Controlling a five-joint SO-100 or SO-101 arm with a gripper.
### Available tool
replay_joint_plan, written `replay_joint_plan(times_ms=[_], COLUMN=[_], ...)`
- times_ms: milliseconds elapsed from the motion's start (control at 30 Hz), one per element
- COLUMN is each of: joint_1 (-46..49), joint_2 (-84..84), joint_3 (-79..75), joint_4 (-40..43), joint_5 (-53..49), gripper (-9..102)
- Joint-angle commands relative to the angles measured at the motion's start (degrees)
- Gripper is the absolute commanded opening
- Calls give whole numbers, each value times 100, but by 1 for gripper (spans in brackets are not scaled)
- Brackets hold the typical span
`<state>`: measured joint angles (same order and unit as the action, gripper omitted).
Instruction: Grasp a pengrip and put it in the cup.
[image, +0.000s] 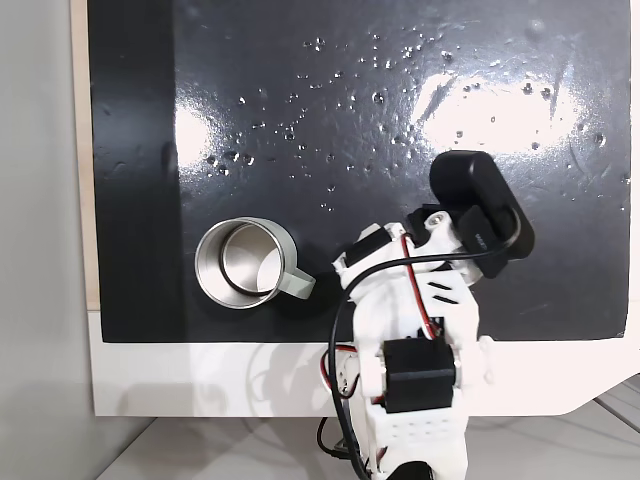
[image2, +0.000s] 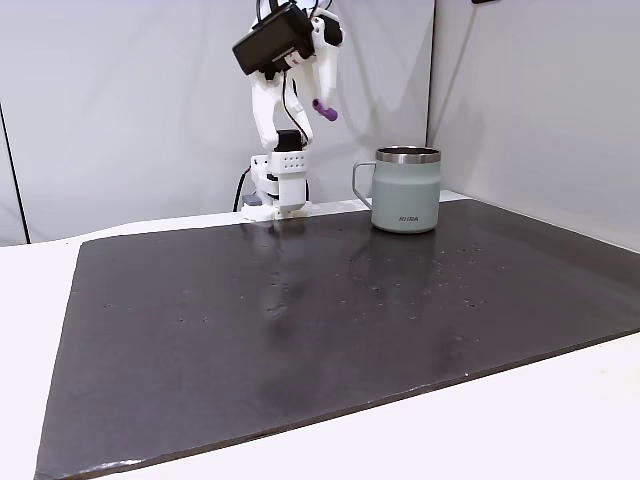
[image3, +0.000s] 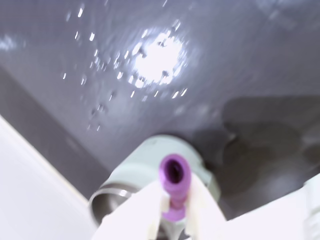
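Note:
The light-purple pengrip (image2: 324, 109) hangs high in the air, pinched in my gripper (image2: 321, 104), which is shut on it. In the wrist view the pengrip (image3: 174, 186) points its hollow end at the camera, between my white fingers (image3: 145, 210). Below it lies the cup (image3: 145, 160), blurred, with its steel rim at the lower left. In a fixed view from above, the cup (image: 245, 263) stands on the black mat with its stubby handle toward my gripper (image: 352, 262), which is just right of the handle. From the side, the cup (image2: 405, 190) stands upright to the right of the arm.
A black mat (image: 400, 120) with small shiny specks and glare covers the white table (image: 200, 380). The arm's base (image: 415, 420) sits at the table's near edge in the view from above. Grey wall panels (image2: 120, 110) stand behind the table.

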<state>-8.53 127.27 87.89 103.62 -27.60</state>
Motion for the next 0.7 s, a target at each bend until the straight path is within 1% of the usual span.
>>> replay_joint_plan(times_ms=[0,200,333,433,667], joint_1=[-879,-2654,-3463,-3753,-3806], joint_2=[62,-26,-176,-272,-404], joint_3=[-70,-105,-149,-149,-105], joint_4=[88,26,-193,-325,-932], joint_5=[791,1811,1986,1969,1916], gripper=[0,0,0,0,0])
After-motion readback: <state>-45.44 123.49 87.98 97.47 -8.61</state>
